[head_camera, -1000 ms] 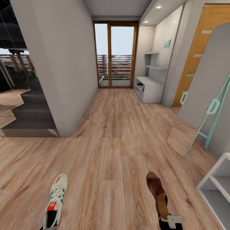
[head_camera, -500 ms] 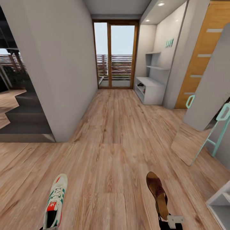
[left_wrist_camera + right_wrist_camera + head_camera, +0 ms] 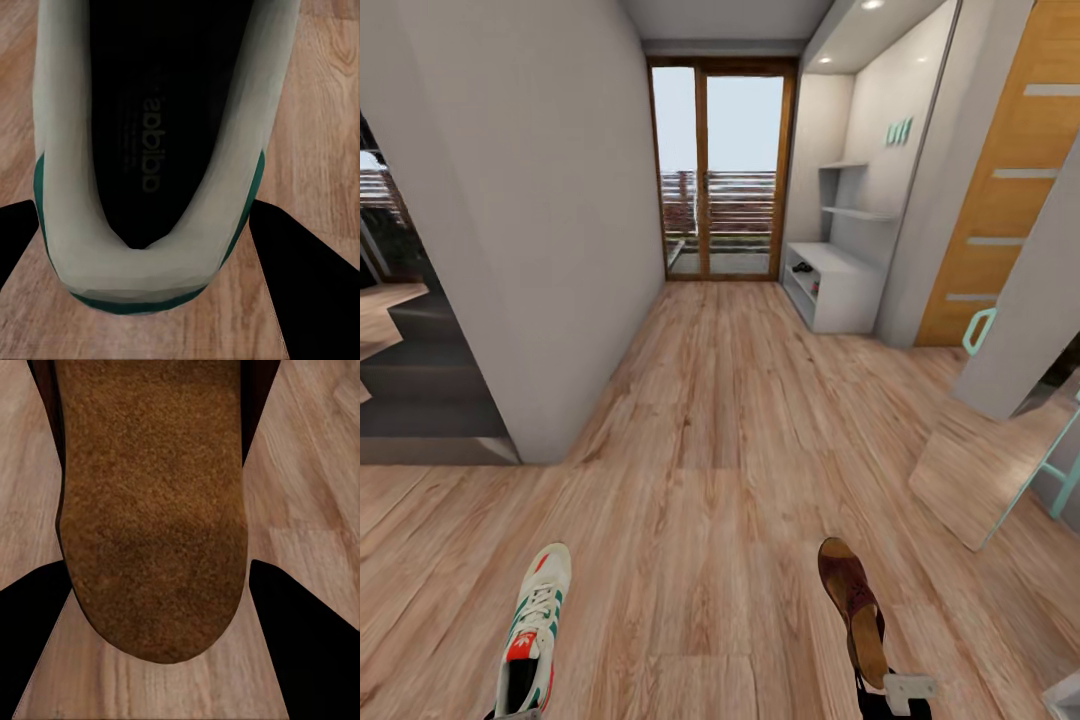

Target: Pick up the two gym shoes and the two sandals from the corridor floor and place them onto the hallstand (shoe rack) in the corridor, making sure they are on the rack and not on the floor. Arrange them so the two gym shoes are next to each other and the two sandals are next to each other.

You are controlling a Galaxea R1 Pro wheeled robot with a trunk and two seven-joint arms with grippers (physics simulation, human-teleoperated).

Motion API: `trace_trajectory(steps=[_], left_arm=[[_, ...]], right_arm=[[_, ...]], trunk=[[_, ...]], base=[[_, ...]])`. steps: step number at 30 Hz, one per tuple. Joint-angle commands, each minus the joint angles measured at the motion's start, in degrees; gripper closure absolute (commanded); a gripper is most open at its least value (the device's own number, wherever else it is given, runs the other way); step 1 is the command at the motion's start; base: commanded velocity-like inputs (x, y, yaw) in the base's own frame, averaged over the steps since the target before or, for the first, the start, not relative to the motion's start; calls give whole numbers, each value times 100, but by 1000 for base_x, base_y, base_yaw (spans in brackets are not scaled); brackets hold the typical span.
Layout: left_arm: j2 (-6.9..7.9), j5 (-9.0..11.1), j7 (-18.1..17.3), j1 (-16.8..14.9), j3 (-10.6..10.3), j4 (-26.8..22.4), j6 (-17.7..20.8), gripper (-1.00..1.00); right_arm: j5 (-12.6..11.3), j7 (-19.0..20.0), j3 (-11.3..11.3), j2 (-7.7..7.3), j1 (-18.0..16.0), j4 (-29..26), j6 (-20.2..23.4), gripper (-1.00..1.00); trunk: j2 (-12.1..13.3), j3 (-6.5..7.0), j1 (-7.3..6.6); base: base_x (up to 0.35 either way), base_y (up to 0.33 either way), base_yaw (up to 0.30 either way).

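Corridor floor (image 3: 710,430): light brown wood planks, grain and knots plain, running ahead to a wood-framed glass door (image 3: 722,170) with a railing outside. Grey wall (image 3: 530,220) on my left, dark steps (image 3: 420,400) beyond its corner. On the right, an orange-brown door (image 3: 1010,200) and a leaning grey panel (image 3: 1030,300) with mint-green handles. The shoe rack (image 3: 838,285) sits far down the corridor by the glass door, pale grey, low bench with open shelves and stepped wall shelves above; something dark lies in its lower shelf, too small to identify. My left claw (image 3: 146,247) is pinching the heel of a gym shoe (image 3: 532,630), white with green stripes and a red-orange patch, toe pointing forward above the floor. Insole writing reads "adidas" in the left wrist view. My right claw (image 3: 154,607) grips a brown sandal (image 3: 853,610) at its heel, tan insole up, black fingers (image 3: 300,645) on either side.
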Motion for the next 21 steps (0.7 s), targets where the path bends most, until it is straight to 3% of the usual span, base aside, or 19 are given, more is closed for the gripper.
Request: trace_trajectory(steps=[1, 21], left_arm=[[-4, -45, -29, -8, 49, 2, -24, 100], [-4, -44, -27, -7, 51, 2, -21, 100]], right_arm=[[48, -49, 7, 0, -4, 3, -8, 100], [48, -49, 7, 0, -4, 11, -8, 100]], trunk=[[-2, -5, 2], [-2, -5, 2]], base=[[339, 0, 0], [340, 0, 0]])
